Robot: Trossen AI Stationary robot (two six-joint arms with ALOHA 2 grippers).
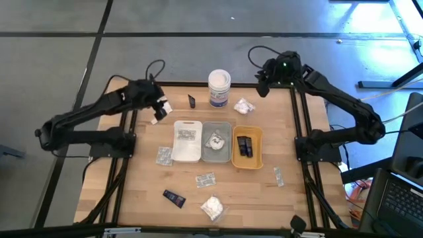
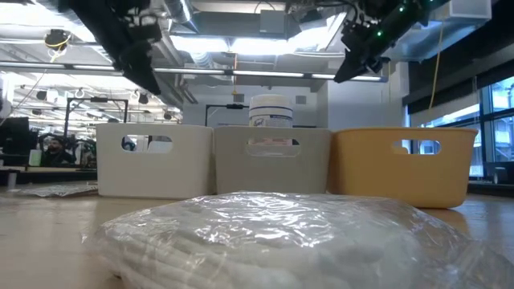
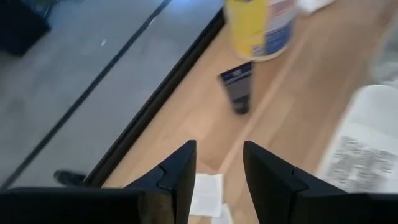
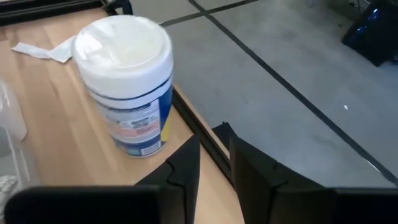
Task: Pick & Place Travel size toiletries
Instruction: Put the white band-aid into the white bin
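Observation:
My left gripper (image 1: 159, 110) hangs open over the table's far-left part, above a flat white sachet (image 3: 206, 193) that lies on the wood. A small black tube (image 3: 237, 91) lies beyond it, near the white tub (image 1: 219, 88). My right gripper (image 1: 263, 84) is open and empty at the far edge, just right of the tub (image 4: 127, 87). Loose on the table are a white bundle (image 1: 244, 106), sachets (image 1: 164, 155) (image 1: 206, 178) (image 1: 278, 176), a black tube (image 1: 174, 197) and a wrapped bundle (image 1: 212, 207). Black tubes (image 1: 244, 146) lie in the orange tray, a bundle (image 1: 215, 141) in the grey one, a sachet (image 1: 187, 134) in the white one.
Three trays stand side by side at mid-table: white (image 1: 177, 153), grey (image 1: 206, 156), orange (image 1: 258, 158). The tall tub stands at the far edge behind them. The wrapped bundle (image 2: 257, 237) fills the low view's foreground. Bare wood lies at the near-left and right.

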